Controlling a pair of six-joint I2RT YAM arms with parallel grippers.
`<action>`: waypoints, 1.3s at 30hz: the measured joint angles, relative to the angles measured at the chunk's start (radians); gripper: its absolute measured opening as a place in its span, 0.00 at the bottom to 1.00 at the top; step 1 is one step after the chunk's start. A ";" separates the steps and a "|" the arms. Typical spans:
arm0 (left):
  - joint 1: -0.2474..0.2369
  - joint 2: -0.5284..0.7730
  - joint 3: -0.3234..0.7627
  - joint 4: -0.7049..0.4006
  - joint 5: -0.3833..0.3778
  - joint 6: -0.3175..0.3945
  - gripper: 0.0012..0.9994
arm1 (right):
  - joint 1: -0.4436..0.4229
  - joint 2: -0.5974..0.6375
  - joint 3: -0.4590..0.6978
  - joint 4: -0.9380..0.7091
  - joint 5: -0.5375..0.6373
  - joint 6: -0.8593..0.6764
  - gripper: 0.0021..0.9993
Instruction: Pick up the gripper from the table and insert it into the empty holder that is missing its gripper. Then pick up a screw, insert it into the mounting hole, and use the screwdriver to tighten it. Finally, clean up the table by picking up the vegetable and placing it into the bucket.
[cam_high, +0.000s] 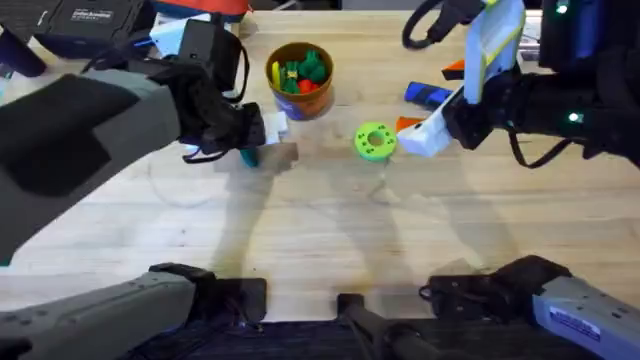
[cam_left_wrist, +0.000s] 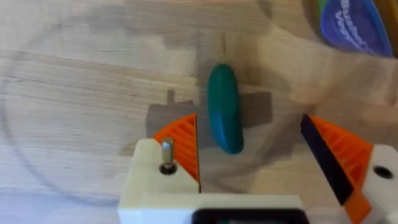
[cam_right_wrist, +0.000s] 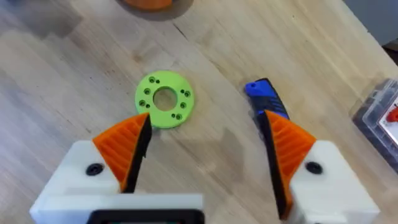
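Overhead, the bucket sits upper centre on the worktop. In the left wrist view, the left gripper gapes wide over the vegetable, holding nothing. In the right wrist view, the right gripper is wide open and empty, the screwdriver by its finger.

We read this as a robotics lab bench: a pale wooden tabletop with two robot arms based at its near edge, dark electronics boxes and cables at the far left corner, a clear plastic parts box at the side. A lime-green printed disc and a bucket of toy vegetables serve as props.
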 joint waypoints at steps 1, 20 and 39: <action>0.000 0.012 0.000 0.019 0.000 -0.022 0.99 | 0.000 0.000 0.000 0.000 0.000 0.000 0.99; 0.001 0.103 0.000 0.022 -0.069 -0.253 0.99 | 0.000 0.029 0.000 0.000 0.000 -0.001 0.99; 0.003 0.142 0.010 -0.004 -0.111 -0.284 0.17 | 0.000 0.029 0.000 0.000 0.000 0.000 0.99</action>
